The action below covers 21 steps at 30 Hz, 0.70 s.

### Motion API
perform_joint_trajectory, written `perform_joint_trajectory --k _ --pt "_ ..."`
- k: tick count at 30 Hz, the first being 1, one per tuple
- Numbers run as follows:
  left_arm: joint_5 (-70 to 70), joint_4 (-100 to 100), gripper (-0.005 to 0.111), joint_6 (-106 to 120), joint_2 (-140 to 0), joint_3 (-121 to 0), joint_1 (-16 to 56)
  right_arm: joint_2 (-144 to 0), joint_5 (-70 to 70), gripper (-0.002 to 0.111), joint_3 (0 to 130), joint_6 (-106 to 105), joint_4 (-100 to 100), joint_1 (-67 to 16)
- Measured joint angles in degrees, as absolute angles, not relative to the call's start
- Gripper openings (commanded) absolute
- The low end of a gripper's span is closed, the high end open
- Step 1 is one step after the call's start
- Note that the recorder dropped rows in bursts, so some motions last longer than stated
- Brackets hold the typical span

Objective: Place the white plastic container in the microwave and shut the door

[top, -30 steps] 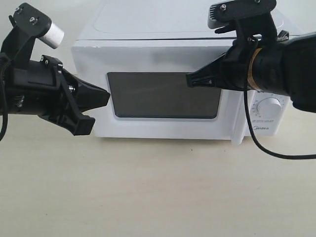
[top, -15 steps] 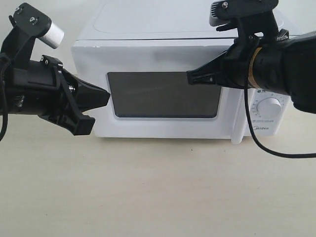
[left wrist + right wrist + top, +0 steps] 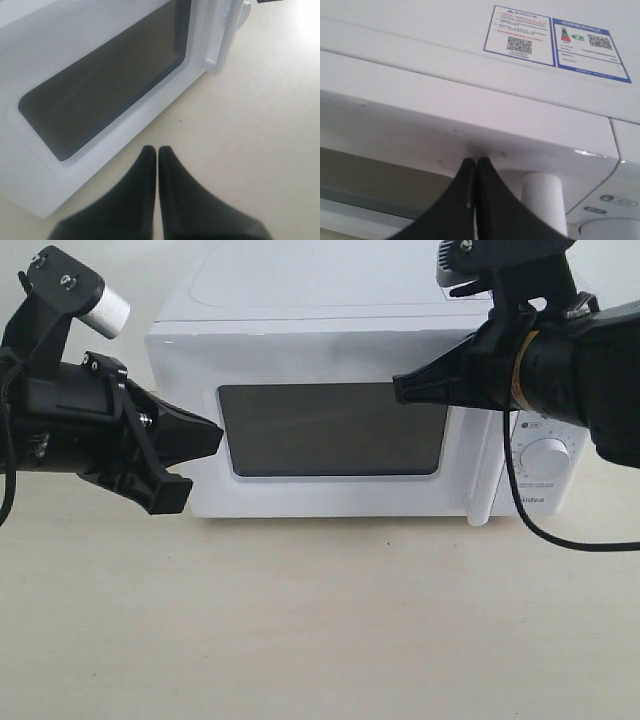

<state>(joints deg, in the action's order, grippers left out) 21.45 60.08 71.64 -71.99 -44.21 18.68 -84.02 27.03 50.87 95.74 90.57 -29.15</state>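
The microwave (image 3: 330, 300) is sitting on the pale surface (image 3: 320, 640) with its door (image 3: 300, 350) swung to, looking flush with the front from where I am standing, though I cannot tell whether the latch has caught. The white plastic container is not showing anywhere. The door's window is too dark to see through, so my guess is that it is already inside, but I cannot confirm that. The right gripper (image 3: 400, 390) is pinched fully closed on nothing. In its wrist view its tip (image 3: 476, 161) seems to be resting against the upper band of the door, just beside the vertical handle (image 3: 483, 480) and below the stickers (image 3: 522, 35) on the microwave's top. The left gripper (image 3: 215, 438) is also closed and empty, its two fingers (image 3: 150, 165) lying together, and it is hanging just off the microwave's front at the far side from the handle, apparently not touching it. What worries me is the finish. If the door is only resting shut, backing the right gripper away could let it drift open again. Pushing harder at that high corner could shove the whole microwave back across the surface rather than seat the latch. The closed tip is also sitting close to the handle, and a sideways slip might hook it and drag the door open.
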Motion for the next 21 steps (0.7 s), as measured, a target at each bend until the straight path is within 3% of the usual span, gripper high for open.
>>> perform_joint_trajectory --k 10,21 --pt "21.4 60.1 0.004 71.6 -72.0 -44.2 18.7 -82.6 28.7 0.000 50.9 94.4 87.8 -30.0" --pt "20.1 60.1 0.004 71.6 -72.0 -44.2 18.7 -74.6 37.6 0.000 46.4 88.7 83.0 -40.5"
